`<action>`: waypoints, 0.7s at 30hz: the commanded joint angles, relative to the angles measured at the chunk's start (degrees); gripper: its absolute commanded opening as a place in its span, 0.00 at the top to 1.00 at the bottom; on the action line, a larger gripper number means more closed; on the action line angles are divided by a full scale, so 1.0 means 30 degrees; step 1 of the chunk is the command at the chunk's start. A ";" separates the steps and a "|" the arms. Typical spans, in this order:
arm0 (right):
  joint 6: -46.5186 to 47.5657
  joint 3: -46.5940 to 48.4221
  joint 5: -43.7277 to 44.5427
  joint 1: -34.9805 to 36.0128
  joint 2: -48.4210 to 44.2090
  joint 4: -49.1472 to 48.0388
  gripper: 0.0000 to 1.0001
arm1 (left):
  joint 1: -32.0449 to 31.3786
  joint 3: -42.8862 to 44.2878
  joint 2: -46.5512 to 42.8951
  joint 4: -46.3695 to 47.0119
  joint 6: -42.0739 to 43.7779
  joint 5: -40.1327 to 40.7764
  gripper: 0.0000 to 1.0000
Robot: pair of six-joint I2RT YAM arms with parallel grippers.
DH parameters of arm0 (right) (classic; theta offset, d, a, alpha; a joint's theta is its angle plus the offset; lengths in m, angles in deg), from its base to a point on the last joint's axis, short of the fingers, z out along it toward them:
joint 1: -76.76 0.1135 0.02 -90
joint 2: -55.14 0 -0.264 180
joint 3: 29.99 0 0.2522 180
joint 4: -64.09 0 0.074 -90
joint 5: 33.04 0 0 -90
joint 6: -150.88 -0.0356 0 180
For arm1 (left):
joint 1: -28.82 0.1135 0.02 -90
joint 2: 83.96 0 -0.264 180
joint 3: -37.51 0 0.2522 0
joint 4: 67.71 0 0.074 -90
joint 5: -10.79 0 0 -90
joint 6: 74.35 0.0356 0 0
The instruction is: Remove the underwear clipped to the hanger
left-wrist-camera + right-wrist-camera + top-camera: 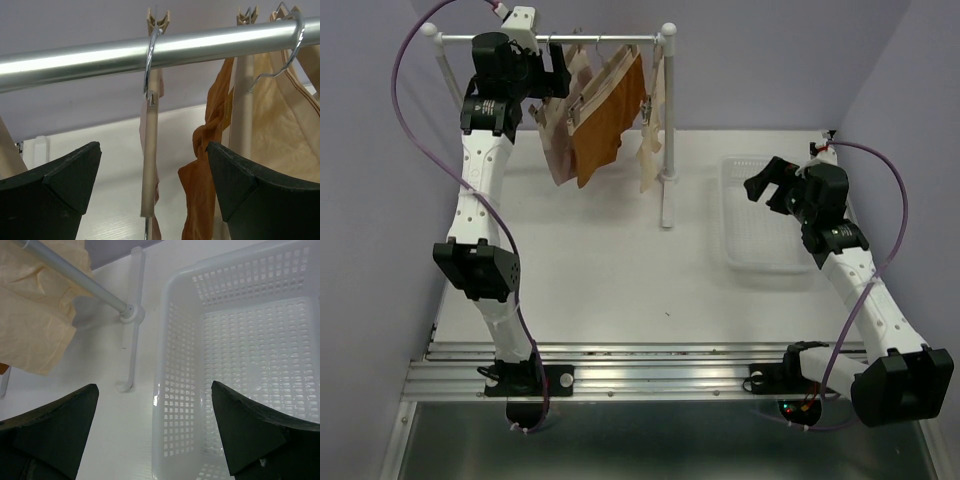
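Note:
Three garments hang from hangers on the silver rail point(605, 40): pinkish-beige underwear point(558, 150), rust-brown underwear point(605, 120) and cream underwear point(652, 135). My left gripper point(556, 76) is open, up at the rail beside the pinkish-beige piece. In the left wrist view my left gripper point(155, 165) has its fingers on either side of a pale hanger bar point(149, 150) seen end-on, apart from it, with the rust-brown cloth point(202, 195) just right. My right gripper point(766, 184) is open and empty over the basket's left wall point(175, 390); it also shows in its wrist view point(154, 390).
The white rack stands on a post point(667, 120) with a foot point(131, 340) on the table. A white perforated basket point(732, 210) sits at the right. The cream garment point(35, 315) hangs left of the basket. Purple walls close in at the left, back and right.

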 commanded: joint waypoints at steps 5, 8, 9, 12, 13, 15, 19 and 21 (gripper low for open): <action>0.0384 0.0614 -0.0167 -0.0037 0.0275 -0.0951 0.00 | 0.0113 0.1307 0.0734 0.0577 0.0212 0.0740 0.01; 0.0384 0.0643 -0.0167 -0.0037 0.0275 -0.0951 0.00 | 0.0113 0.1453 0.1027 0.0576 0.0270 0.0828 0.01; 0.0384 0.0614 -0.0167 -0.0037 0.0275 -0.0951 0.00 | 0.0113 0.1454 0.1144 0.0634 0.0270 0.0828 0.02; 0.0413 0.0614 -0.0138 -0.0037 0.0305 -0.0922 0.00 | 0.0113 0.1454 0.1348 0.0723 0.0270 0.0828 0.11; 0.0413 0.0643 -0.0109 -0.0037 0.0276 -0.0893 0.00 | 0.0113 0.1454 0.1379 0.0723 0.0299 0.0828 0.16; 0.0413 0.0614 -0.0050 -0.0037 0.0275 -0.0892 0.00 | 0.0084 0.1483 0.1525 0.0723 0.0358 0.0828 0.20; 0.0472 0.0644 0.0096 -0.0037 0.0159 -0.0863 0.00 | 0.0113 0.1483 0.1701 0.0781 0.0416 0.0857 0.33; 0.0472 0.0614 0.0184 -0.0037 0.0071 -0.0834 0.00 | 0.0113 0.1542 0.1731 0.0781 0.0504 0.0857 0.42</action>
